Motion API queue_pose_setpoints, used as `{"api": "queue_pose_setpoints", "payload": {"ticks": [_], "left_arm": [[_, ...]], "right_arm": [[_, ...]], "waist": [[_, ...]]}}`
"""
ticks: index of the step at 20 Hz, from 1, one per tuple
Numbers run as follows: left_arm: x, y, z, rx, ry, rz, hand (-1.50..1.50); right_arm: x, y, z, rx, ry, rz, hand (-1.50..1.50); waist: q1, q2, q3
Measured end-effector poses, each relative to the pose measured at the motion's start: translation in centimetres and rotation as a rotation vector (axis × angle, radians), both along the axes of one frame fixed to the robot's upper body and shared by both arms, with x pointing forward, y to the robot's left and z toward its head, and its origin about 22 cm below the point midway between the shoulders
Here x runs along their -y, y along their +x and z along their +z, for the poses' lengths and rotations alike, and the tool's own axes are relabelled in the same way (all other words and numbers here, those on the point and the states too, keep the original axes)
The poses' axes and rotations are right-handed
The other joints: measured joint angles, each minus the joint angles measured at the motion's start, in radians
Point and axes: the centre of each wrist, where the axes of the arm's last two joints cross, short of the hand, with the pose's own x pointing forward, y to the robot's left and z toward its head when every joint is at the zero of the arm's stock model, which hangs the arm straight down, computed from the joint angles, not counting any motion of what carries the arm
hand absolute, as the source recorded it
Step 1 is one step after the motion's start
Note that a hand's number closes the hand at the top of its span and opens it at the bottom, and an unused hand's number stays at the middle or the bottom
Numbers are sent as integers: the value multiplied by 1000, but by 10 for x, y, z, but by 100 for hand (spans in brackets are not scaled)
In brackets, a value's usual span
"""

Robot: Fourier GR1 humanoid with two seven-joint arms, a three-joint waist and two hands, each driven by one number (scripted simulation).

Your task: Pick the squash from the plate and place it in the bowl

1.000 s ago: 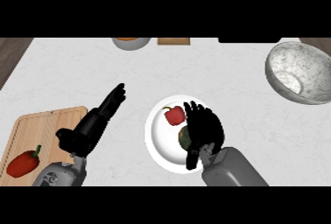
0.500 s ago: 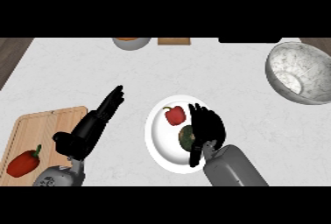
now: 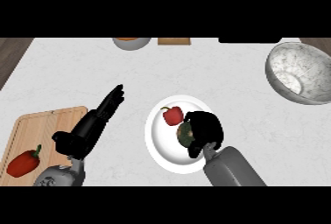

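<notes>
Nearest me, at about five o'clock, my right forearm comes up from the lower edge; its right hand (image 3: pixel 205 129) sits over the white plate (image 3: pixel 161 144) near the middle of the counter. A second ago those fingers were straight and spread above the plate; half a second ago they had begun to bend; now they are curled down round the squash (image 3: pixel 184 133), a dark green rounded thing of which only the left side shows past the fingers. The squash is on the plate, on its right half, and I judge it gripped but not yet lifted; that is the change that matters, since the pick looks to be closing and the carry comes next.

Just beside the squash, at eleven o'clock from it and on the same plate, lies a small red pepper (image 3: pixel 172 116); it could be nudged as the squash comes up.

At eight o'clock my left hand (image 3: pixel 93 123) rests, fingers straight and together, pointing toward one o'clock; it has hardly moved. Under its wrist is a wooden cutting board (image 3: pixel 45 124) carrying a second red pepper (image 3: pixel 24 161).

Farthest, at two o'clock, well apart from the plate, stands the speckled metal bowl (image 3: pixel 289 65); nothing shows inside it.
</notes>
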Motion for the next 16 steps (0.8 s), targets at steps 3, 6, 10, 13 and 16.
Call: {"api": "queue_pose_setpoints", "payload": {"ticks": [3,6,10,13,16], "left_arm": [[0,2,-2,1,-3,5,0],[4,2,0,1,-6,7,0],[4,0,-1,-3,-6,9,0],[3,-1,2,-7,-4,3,0],[6,-7,-5,-4,-5,4,0]], "right_arm": [[1,0,-2,38,3,4,150],[-4,10,-3,64,0,7,150],[9,12,-2,91,-9,22,150],[45,31,6,95,-32,65,150],[81,47,13,114,-71,100,150]], "waist": [[-1,-1,-1],[0,-1,-1],[-1,0,0],[1,0,0],[2,1,0]]}}
